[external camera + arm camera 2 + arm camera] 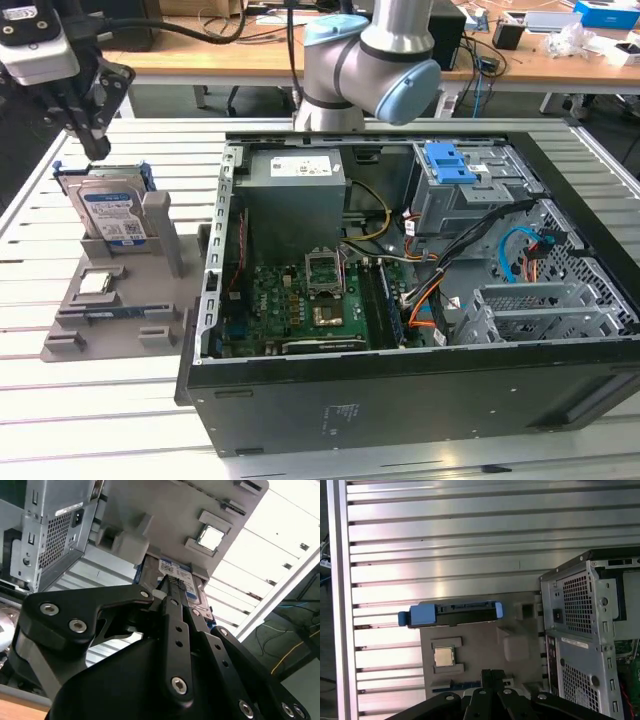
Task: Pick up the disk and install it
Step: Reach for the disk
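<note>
The pincer [97, 150] hangs just above the disk [110, 213], its jaws drawn together on nothing (in both wrist views the tips meet, apart from the disk's top edge). The slatted surface [100, 400] carries the open computer case [400, 410]. Inside it, the grey drive cage [470, 195] with a blue piece on top holds no disk that I can see. Beside the case, on the exterior view's left, sits the grey holder [110, 325]. The disk stands upright in the holder's slot, and the small square chip [97, 283] lies nearby on the same holder. I judge the task barely begun: the disk is neither gripped nor installed.
</note>
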